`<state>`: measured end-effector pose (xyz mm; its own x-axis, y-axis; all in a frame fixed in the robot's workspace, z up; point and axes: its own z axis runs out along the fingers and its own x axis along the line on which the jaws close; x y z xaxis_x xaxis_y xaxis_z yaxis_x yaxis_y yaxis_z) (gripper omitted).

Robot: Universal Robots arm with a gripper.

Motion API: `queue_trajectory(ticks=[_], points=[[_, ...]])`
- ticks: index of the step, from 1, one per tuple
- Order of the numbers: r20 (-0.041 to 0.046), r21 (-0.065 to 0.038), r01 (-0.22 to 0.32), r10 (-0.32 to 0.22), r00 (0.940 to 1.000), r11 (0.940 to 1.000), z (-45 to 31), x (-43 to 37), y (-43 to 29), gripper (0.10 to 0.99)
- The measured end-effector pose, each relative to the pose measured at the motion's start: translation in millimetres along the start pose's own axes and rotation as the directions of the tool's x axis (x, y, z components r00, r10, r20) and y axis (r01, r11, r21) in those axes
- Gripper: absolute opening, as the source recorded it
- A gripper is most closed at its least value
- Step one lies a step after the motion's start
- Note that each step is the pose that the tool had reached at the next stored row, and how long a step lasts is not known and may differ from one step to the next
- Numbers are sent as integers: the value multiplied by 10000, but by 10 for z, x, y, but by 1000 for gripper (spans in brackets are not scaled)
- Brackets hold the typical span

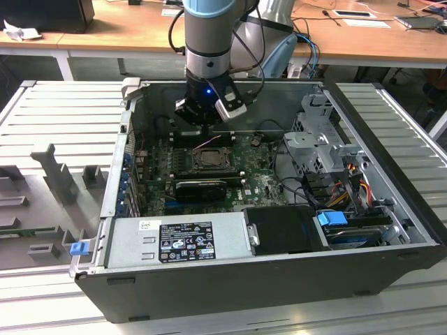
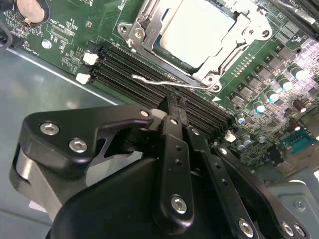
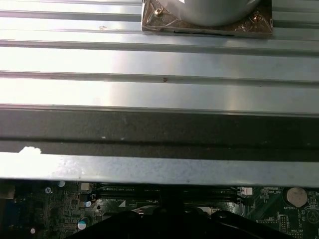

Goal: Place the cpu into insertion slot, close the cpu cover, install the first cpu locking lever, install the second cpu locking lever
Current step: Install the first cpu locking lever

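In the second wrist view the cpu (image 2: 197,27) lies flat in the insertion slot (image 2: 214,10), silver face up. The cpu cover (image 2: 149,27) is down around it, framing the chip. One thin wire locking lever (image 2: 167,82) stands free beside the socket, over the black memory slots (image 2: 129,67). My gripper (image 2: 172,105) is shut, its fingertips pressed together with nothing between them, just short of that lever. In the exterior view the gripper (image 1: 200,115) hangs inside the open computer case, behind the insertion slot (image 1: 209,159).
A long black card (image 1: 201,187) lies in front of the socket, with the power supply (image 1: 178,239) nearer still. The drive cage (image 1: 318,139) and cables (image 1: 342,185) fill the exterior view's right. The case wall (image 3: 159,127) stands close by. A coin battery (image 2: 31,7) sits on the board.
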<state>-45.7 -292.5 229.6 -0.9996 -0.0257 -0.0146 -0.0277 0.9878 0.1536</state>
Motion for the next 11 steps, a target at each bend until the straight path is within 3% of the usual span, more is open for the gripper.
queue_trajectory(ticks=[8, 11], points=[[1, -44, 0, 0, 10000, 10000, 43, -64, -8, 106], [21, 89, -21, 21, 10000, 10000, 54, -84, -10, 106]])
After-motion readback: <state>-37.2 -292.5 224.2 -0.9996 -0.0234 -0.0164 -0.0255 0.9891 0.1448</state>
